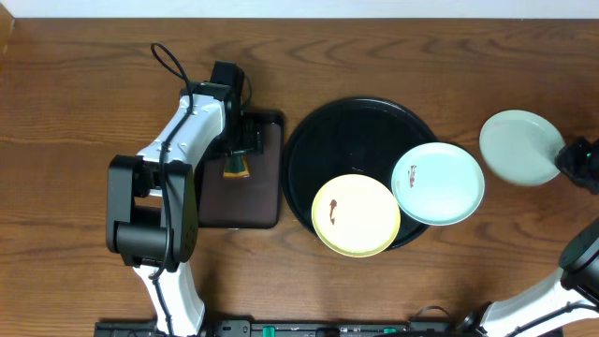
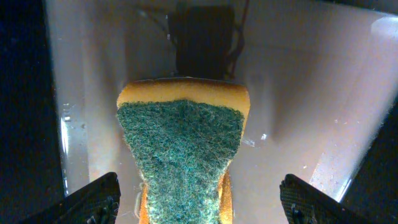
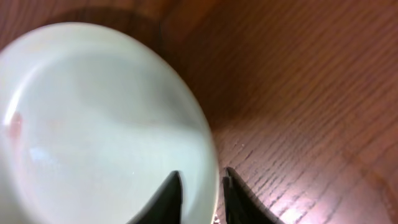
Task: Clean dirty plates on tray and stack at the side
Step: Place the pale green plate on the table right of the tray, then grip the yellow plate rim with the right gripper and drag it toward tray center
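Black tray (image 1: 342, 136): holds two plates in its front right part.
Yellow plate (image 1: 356, 215): has a brown smear; its front edge sticks out over the rim.
Mint plate (image 1: 437, 183): lies at the right rim, sticks out past it and touches the yellow plate.
Grey-green plate (image 1: 518, 147) (image 3: 93, 124): lies on the table (image 1: 449, 56), right of the black tray.
Brown tray (image 1: 267, 192): holds a sponge (image 1: 236, 167) (image 2: 180, 155), green side up.
Left gripper (image 1: 241, 140) (image 2: 202, 200): over the sponge, jaws wide, not touching it.
Right gripper (image 1: 571, 161) (image 3: 202, 193): jaws narrow, one finger on each side of the grey-green plate's rim; a pinch cannot be told.
Open room: bare wood shows between the black tray and the grey-green plate, and along the far side.
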`<state>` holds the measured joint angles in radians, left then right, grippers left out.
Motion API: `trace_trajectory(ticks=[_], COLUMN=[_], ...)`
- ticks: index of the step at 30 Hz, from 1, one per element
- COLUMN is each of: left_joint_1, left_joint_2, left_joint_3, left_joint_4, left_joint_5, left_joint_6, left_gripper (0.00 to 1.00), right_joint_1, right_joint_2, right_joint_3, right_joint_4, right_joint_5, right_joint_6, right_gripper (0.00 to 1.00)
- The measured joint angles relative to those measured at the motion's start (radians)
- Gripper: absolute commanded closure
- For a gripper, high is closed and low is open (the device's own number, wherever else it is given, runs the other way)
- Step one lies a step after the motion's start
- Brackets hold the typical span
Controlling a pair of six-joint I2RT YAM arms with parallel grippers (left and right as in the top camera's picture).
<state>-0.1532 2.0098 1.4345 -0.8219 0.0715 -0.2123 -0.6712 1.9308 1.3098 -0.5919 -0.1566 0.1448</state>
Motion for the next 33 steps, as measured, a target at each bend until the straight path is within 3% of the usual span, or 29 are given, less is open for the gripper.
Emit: trace_trajectory(ticks=[5, 10, 15, 19, 25, 32, 33], left_joint_1=[0.000, 0.000, 0.000, 0.000, 0.000, 0.000, 0.000], left_joint_2=[0.000, 0.000, 0.000, 0.000, 0.000, 0.000, 0.000], left_joint_3=[0.000, 0.000, 0.000, 0.000, 0.000, 0.000, 0.000], left_joint_4=[0.000, 0.000, 0.000, 0.000, 0.000, 0.000, 0.000], left_joint_5=[0.000, 0.000, 0.000, 0.000, 0.000, 0.000, -0.001], left_joint_6=[0.000, 0.000, 0.000, 0.000, 0.000, 0.000, 0.000], left_gripper=[0.17, 0.17, 0.17, 0.17, 0.17, 0.17, 0.17], right_joint_1=[0.004, 0.052, 0.247, 0.460, 0.730, 0.954, 0.976], right_joint_2=[-0.003, -0.060, -0.227, -0.327, -0.319, -0.316, -0.314], right_joint_3=[0.047, 0.254, 0.436, 0.464, 0.414, 0.130, 0.080], right_joint_4=[-0.121, -0.387, -0.582, -0.669, -0.777, -0.720, -0.705], right_joint_5=[-0.029, -0.088, -0.122, -0.148, -0.157, -0.096, -0.092], right_joint_6=[-0.050, -0.103, -0.145, -0.161, -0.146, 0.032, 0.066], right_gripper=[0.50, 0.51, 0.52, 0.56, 0.60, 0.69, 0.74])
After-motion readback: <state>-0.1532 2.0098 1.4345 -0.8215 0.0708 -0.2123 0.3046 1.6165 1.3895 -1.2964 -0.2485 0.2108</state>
